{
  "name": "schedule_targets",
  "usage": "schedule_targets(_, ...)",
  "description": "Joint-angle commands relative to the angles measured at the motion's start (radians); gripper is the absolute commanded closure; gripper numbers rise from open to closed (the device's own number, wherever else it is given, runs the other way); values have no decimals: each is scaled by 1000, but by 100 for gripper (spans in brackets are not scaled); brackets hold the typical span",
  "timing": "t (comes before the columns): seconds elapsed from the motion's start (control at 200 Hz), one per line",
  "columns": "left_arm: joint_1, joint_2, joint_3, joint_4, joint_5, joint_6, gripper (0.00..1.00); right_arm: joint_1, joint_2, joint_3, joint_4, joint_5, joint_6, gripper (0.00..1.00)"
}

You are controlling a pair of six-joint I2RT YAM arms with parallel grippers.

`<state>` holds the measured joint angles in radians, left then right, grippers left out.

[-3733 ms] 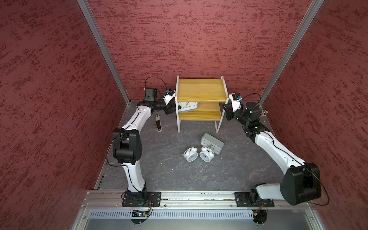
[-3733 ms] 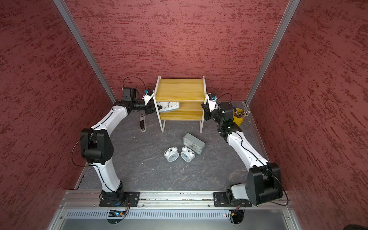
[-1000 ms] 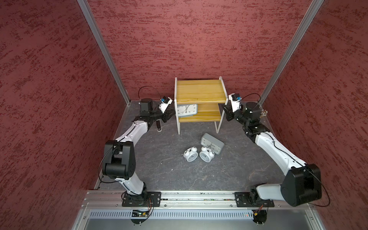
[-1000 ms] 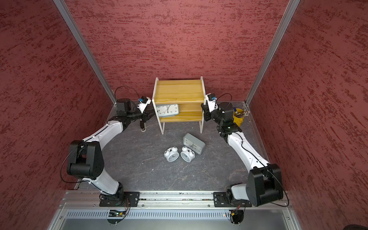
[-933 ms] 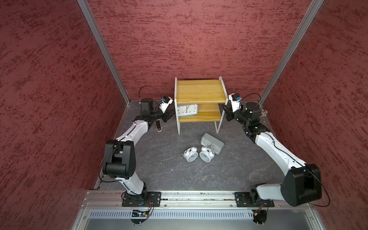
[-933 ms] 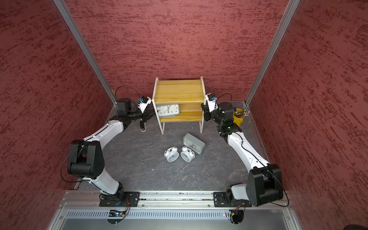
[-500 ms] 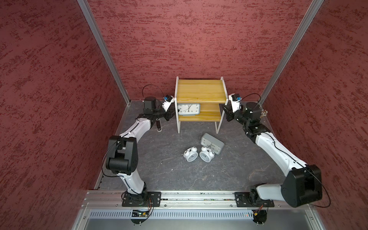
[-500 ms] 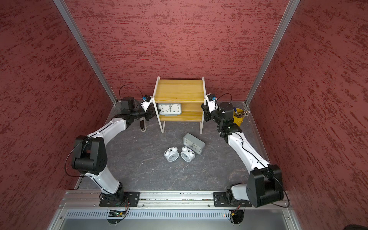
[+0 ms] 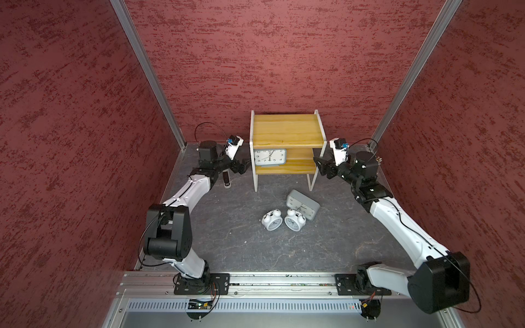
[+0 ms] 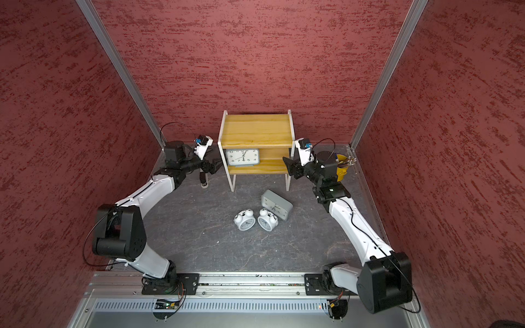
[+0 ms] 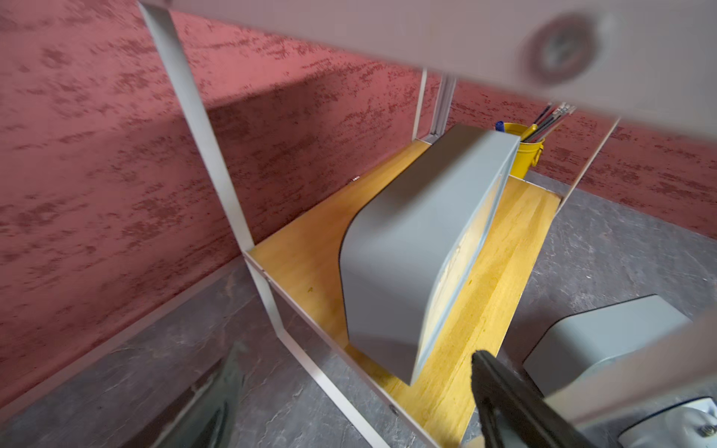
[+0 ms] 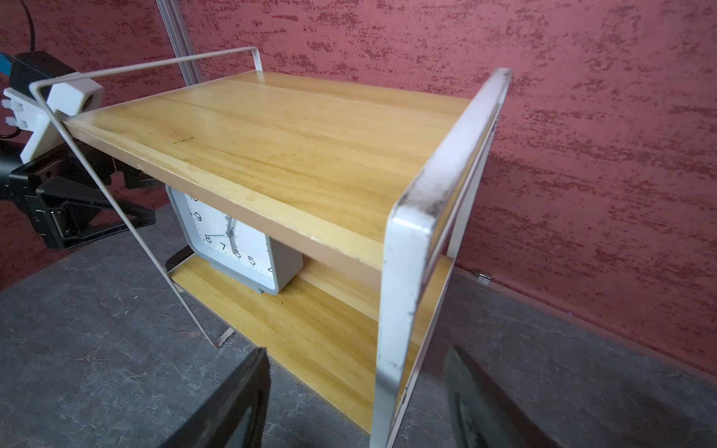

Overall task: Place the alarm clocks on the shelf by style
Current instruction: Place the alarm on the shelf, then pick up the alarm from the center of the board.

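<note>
One grey rectangular clock (image 9: 270, 157) stands upright at the left end of the shelf's (image 9: 287, 133) lower board. The other grey clock (image 9: 302, 204) and both twin-bell clocks (image 9: 272, 223) lie on the surface (image 9: 241, 250) in front. The left gripper (image 9: 247, 166) and right gripper (image 9: 318, 167) gape wide and empty at the shelf's ends, so a careless pull-back could snag the thin frame (image 12: 403, 271) and topple that clock.

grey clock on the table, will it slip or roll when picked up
Looks rigid and boxy, so the grey clock should not roll. Its smooth rounded casing may slip. A white bell clock seems to lie against it; pushing may shove both.
</note>
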<state>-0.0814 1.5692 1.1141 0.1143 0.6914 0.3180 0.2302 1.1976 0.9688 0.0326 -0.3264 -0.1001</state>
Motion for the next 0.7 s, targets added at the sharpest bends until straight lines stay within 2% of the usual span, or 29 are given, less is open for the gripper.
schedule_targets(0.0, 5, -72, -44, 0, -86, -6, 4, 5, -67, -33, -70, 24, 5, 20)
schedule_targets(0.145, -4, -189, -112, -49, -203, -56, 5, 5, -168, -100, -142, 3, 34, 20)
schedule_targets(0.261, -33, -303, -169, -84, -298, -147, 5, 7, -248, -162, -187, -18, 103, 20)
schedule_targets(0.421, -75, -444, -239, -130, -306, -309, 4, 28, -309, -231, -267, -1, 176, 20)
schedule_targets(0.541, -96, -500, -246, -218, -268, -409, 4, 69, -322, -254, -337, 36, 197, 19)
schedule_targets(0.691, -122, -531, -260, -290, -198, -426, 4, 117, -307, -260, -415, 55, 216, 17)
